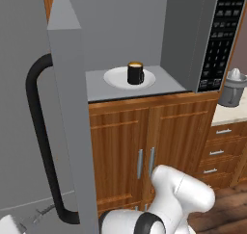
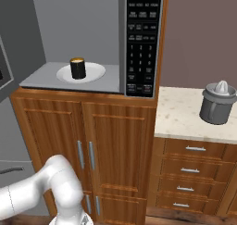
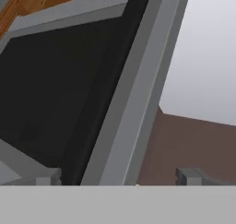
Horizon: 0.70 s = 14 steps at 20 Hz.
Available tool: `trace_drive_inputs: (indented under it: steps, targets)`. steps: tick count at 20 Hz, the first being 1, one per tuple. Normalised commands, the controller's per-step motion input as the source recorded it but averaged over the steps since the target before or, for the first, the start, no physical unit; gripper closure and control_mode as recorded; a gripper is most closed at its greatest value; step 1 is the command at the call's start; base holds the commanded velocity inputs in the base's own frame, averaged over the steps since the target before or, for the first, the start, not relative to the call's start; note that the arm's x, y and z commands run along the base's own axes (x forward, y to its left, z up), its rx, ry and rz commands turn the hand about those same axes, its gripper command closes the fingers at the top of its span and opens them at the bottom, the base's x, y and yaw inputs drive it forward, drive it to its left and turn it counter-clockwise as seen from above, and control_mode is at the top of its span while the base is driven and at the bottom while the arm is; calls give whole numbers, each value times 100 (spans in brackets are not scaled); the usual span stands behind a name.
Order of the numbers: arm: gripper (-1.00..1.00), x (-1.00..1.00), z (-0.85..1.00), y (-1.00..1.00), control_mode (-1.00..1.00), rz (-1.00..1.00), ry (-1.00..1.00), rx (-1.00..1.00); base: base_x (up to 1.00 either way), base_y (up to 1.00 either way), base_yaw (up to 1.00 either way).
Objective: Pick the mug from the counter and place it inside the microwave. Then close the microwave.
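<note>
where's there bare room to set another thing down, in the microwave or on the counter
In the microwave, the mug takes the middle of the white plate; bare grey floor lies left of the plate and along the front edge. On the counter, the stretch between the keypad panel and the juicer is free.

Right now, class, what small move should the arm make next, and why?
Probably push the open microwave door toward shut: the mug already stands on the white plate inside the microwave, and the hand view looks along the door's black handle.
</note>
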Motion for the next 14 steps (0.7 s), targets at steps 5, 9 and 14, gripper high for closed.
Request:
trace_drive_inputs:
  steps: [5, 9, 14]
  targets:
    - [-100, 14, -3, 7, -100, -3, 1, -6, 0, 0, 0]
    - [-100, 26, 0, -40, -100, -5, 8, -1, 0, 0, 0]
    - [-100, 31, 0, -78, -100, 0, 11, 0, 0, 0, 0]
